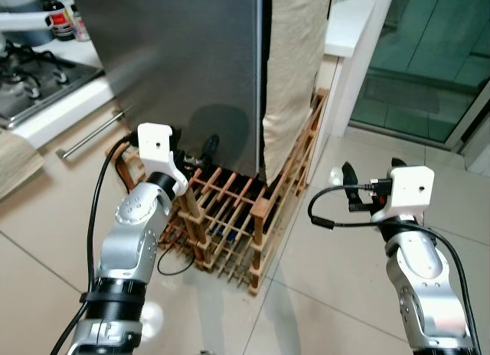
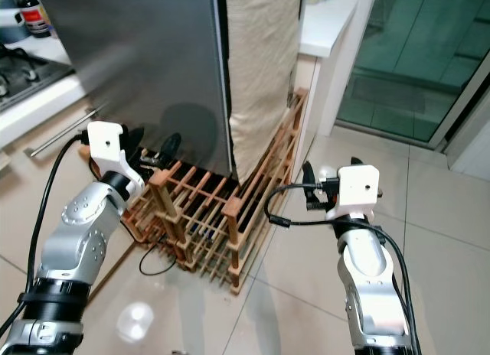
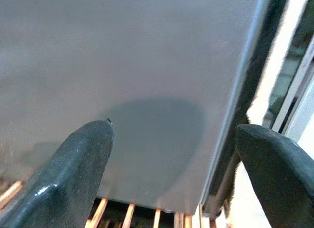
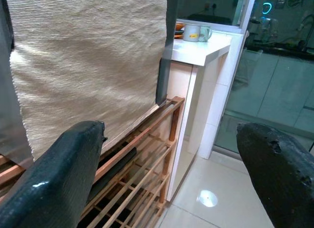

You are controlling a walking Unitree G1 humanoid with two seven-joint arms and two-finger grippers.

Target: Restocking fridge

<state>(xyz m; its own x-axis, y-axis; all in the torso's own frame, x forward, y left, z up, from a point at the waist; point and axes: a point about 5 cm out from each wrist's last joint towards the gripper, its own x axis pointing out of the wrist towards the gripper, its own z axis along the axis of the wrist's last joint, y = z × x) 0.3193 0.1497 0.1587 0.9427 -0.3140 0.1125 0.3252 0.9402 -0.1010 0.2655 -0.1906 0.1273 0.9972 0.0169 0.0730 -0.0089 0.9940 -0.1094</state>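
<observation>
right wrist view catches mug [image 4: 195, 33] behind fridge [image 1: 184, 64].

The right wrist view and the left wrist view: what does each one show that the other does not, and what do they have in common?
The right wrist view alone has a white counter with a mug on it and the tiled floor. The left wrist view alone has the grey fridge door, seen close, with a shadow on it. Both show open black fingers, the wooden rack under the fridge, the beige cloth hanging on the fridge side and a glass door.
</observation>
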